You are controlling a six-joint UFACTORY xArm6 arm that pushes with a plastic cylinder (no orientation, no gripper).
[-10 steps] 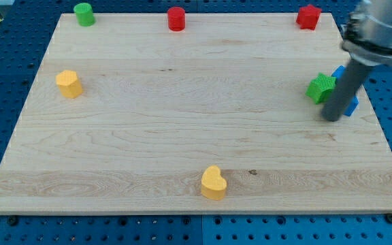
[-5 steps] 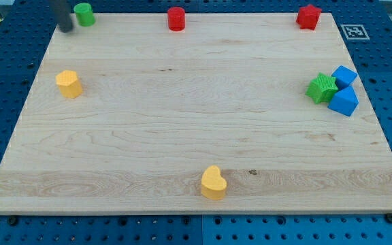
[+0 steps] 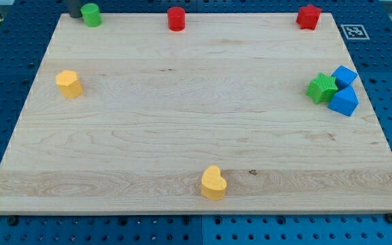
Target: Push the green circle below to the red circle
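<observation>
Nudged rightward, green circle [image 3: 91, 14] — short, upright — touches my tip [image 3: 73, 15]; end effector partly in view.

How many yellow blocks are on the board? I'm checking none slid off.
2. One yellow block sits near the view's left edge of the board; a yellow heart lies near the view's bottom edge, about midway across. Nothing seems to hide another.
</observation>
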